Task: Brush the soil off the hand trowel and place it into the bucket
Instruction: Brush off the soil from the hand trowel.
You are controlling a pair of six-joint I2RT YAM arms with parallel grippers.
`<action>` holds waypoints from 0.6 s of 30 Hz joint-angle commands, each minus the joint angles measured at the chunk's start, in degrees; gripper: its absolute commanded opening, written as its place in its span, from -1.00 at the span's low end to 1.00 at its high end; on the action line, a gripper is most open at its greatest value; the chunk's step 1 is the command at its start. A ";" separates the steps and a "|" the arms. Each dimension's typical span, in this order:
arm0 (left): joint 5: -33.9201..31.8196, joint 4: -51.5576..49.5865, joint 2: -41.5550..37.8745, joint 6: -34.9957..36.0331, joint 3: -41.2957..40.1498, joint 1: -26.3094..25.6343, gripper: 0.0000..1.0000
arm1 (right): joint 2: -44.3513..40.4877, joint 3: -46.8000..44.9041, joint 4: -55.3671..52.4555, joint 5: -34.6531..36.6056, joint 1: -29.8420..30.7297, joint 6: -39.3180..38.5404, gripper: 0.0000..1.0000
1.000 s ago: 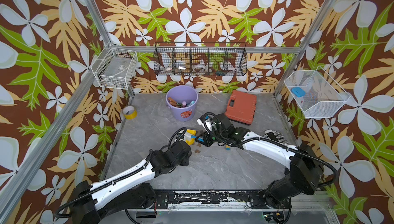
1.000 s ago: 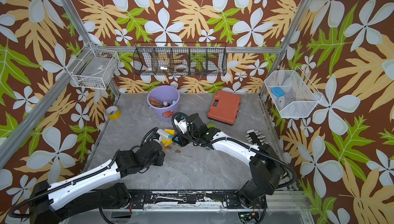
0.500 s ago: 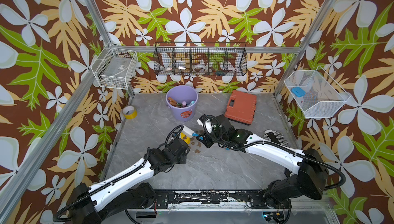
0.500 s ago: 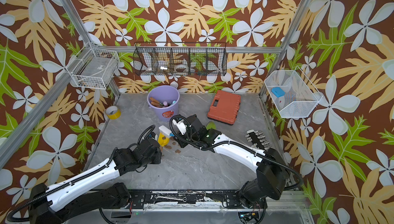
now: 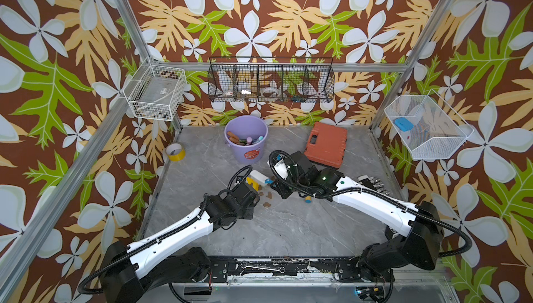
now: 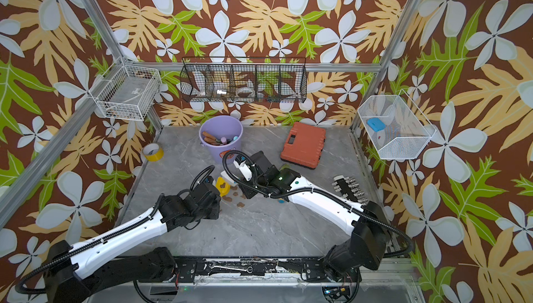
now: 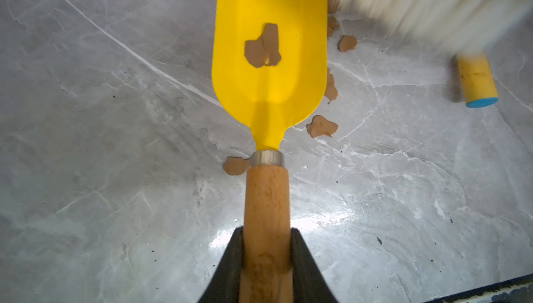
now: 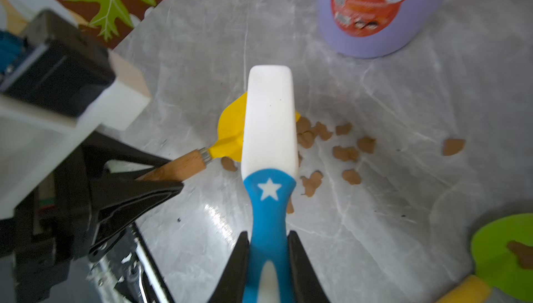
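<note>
My left gripper (image 7: 266,232) is shut on the wooden handle of the hand trowel (image 7: 268,56), whose yellow blade is held just above the table. One brown clump of soil (image 7: 264,47) sticks to the blade, and several more clumps (image 8: 346,153) lie on the table beside it. The right gripper (image 8: 268,235) is shut on the blue handle of a white brush (image 8: 269,119), which crosses over the blade (image 8: 230,134). Its bristles (image 7: 403,1) are blurred at the blade's far corner. The lilac bucket (image 5: 239,154) stands behind, holding other tools.
An orange-red tool case (image 5: 327,145) lies at the back right and a yellow tape roll (image 5: 175,151) at the back left. A green trowel (image 8: 501,252) with soil on it lies under the right arm. A socket rack (image 6: 349,189) sits by the right edge.
The brush has swept across the trowel blade while both arms shifted slightly. Both grips are unchanged.
</note>
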 commanded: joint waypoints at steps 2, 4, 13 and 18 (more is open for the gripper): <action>-0.71 -1.07 1.75 3.75 2.39 0.09 -1.00 | 3.99 0.79 -7.68 -11.57 -0.08 -4.33 -1.00; -0.93 -1.58 2.14 4.12 3.07 0.09 -1.00 | 6.65 2.10 -9.81 -2.20 -0.10 -2.89 -1.00; -0.13 -1.78 3.00 4.45 3.27 0.13 -1.00 | -0.95 0.74 -2.63 11.53 0.40 -0.68 -1.00; -1.32 -1.46 2.46 4.14 3.18 0.09 -1.00 | -1.76 -2.77 1.73 -3.63 1.92 -0.64 -1.00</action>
